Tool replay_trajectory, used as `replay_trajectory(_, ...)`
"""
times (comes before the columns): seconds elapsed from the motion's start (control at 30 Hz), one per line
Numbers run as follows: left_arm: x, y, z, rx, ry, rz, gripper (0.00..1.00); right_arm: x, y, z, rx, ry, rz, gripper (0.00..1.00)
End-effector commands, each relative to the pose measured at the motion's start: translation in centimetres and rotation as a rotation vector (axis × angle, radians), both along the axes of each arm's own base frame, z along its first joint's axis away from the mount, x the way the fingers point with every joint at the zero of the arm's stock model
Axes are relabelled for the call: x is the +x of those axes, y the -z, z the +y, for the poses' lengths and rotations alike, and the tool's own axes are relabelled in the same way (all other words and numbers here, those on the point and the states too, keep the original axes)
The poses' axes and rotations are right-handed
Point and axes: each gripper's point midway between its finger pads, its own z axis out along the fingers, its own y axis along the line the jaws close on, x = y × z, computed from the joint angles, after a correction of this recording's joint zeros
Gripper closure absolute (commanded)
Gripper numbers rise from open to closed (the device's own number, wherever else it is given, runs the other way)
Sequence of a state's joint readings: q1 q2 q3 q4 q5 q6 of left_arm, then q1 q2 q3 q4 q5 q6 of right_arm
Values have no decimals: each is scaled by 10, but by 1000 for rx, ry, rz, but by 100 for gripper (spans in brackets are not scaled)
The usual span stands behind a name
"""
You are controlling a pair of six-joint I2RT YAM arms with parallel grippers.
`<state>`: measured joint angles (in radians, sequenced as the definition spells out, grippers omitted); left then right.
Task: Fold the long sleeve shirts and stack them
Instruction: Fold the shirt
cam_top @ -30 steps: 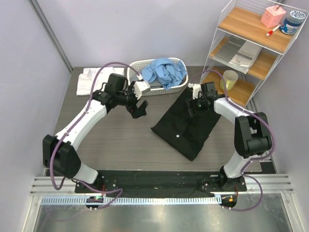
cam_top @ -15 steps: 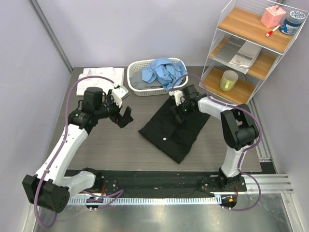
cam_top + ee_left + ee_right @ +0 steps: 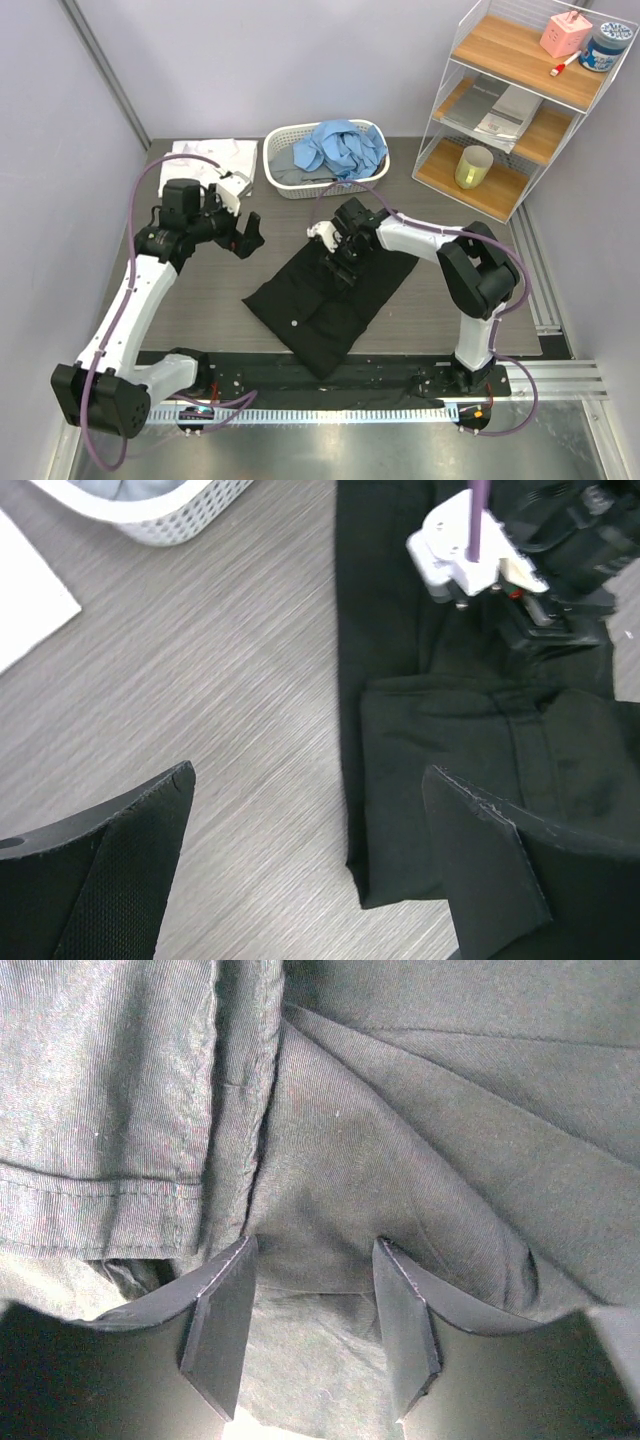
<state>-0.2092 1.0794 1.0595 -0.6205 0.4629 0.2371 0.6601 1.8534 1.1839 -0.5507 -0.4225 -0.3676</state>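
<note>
While the left gripper (image 3: 247, 236) hangs above bare table (image 3: 200, 290) at the left of the top view, its fingers (image 3: 100, 880) spread wide and holding nothing, the right gripper (image 3: 340, 262) is down on the black shirt (image 3: 330, 310) near the middle of the frame. That shirt lies partly folded on the table, running as a slanted band from lower left of centre up toward the right. One small white button shows on its lower part. Seen from the right wrist, the fingers (image 3: 218, 1325) stand partly apart with a clear gap. Their tips are set into rumpled black cloth, a stitched hem lies to their left, and creased fabric fills the space between them. From the left wrist view the shirt's straight edge runs down the right half of the frame, with a folded panel below the right arm's white camera mount. The left gripper is just beside that edge and apart from it. A white shirt (image 3: 210, 158) lies folded flat in the upper left of the top view, next to the white basket (image 3: 300, 188). A light blue shirt (image 3: 340, 145) is heaped in that basket, spilling over its rim. A wire shelf (image 3: 500, 60) stands at the upper right.
</note>
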Motion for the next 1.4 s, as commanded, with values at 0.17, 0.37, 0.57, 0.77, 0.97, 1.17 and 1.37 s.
replay_trajectory(0.17,1,77,-1,13,91,245,17,-4,-49,-45,-51,32,-6,43)
replay_trajectory(0.37,9,127,-26,115,252,301,31,-6,-44,-84,-117,313,-10,59)
replay_trajectory(0.57,22,163,-44,244,321,323,45,8,-8,-109,-197,467,53,72)
replay_trajectory(0.77,-21,192,-49,336,517,400,53,41,16,-106,-238,454,8,75)
replay_trajectory(0.97,-75,198,-59,355,652,476,59,71,27,-96,-249,390,-33,75)
replay_trajectory(1.17,-107,184,-66,283,694,514,60,94,33,-64,-219,274,-91,75)
replay_trajectory(1.37,-96,170,-66,219,572,534,55,126,24,-32,-174,243,-165,75)
